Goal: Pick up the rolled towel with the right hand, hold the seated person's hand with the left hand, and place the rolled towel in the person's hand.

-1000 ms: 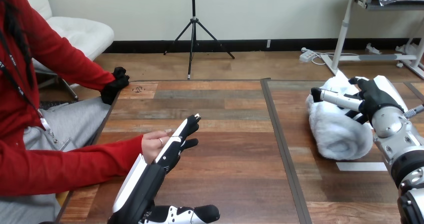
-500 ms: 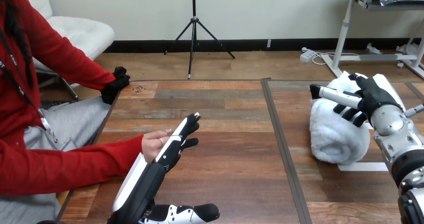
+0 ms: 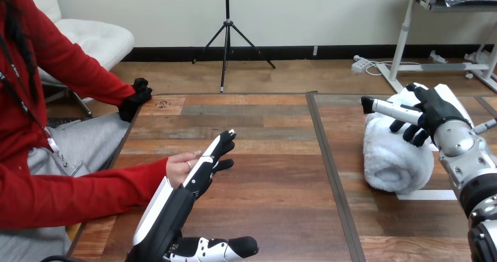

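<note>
The white rolled towel [image 3: 390, 156] rests on the right part of the table, its near end on the wood. My right hand [image 3: 436, 114] grips its far end, fingers [image 3: 412, 134] curled against the roll and the thumb [image 3: 387, 107] stretched across its top. At the left, the person's hand [image 3: 177, 168] lies on the table at the end of a red sleeve. My left hand [image 3: 205, 167] lies alongside it and touches it, fingers straight and pointing away from me, thumb [image 3: 225, 249] spread out near the bottom edge.
The person's other hand, in a black glove [image 3: 136, 98], rests at the table's far left corner. A white tape strip [image 3: 425, 195] lies just in front of the towel. A dark seam [image 3: 328, 168] runs between the two tabletops.
My right hand has risen a little and drawn the towel's far end up, so the roll now stands steeper and sits slightly farther left. The left hand and the person's hand have stayed put.
</note>
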